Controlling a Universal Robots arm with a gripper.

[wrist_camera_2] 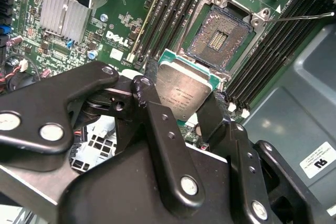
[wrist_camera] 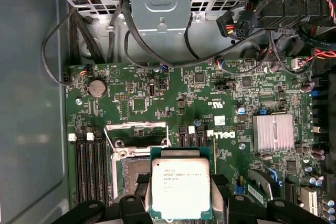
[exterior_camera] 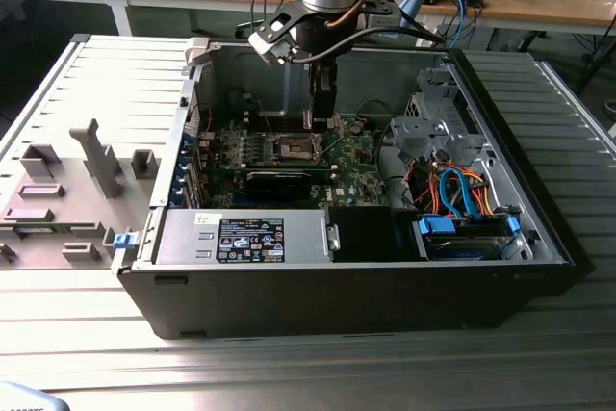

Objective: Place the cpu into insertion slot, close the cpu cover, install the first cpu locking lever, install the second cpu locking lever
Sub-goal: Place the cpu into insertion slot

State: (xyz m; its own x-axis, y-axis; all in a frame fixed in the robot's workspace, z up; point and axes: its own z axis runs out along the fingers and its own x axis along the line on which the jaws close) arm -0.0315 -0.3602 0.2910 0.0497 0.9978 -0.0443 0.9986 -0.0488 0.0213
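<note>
One cpu (wrist_camera: pixel 181 187), light, stiff and likely fragile on its contact face, sits clamped by opposite edges in the pincer (wrist_camera_2: pixel 181 109), near the insertion slot (wrist_camera_2: pixel 220 38), not seated.

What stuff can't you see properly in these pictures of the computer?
The cpu: its gripped sides sit behind the tool fingers in the second wrist view.
The cpu's underside: turned away in both wrist views.
The insertion slot: partly covered by the cpu in the first wrist view.
Gap between cpu and slot: too small to tell in the exterior view.
</note>
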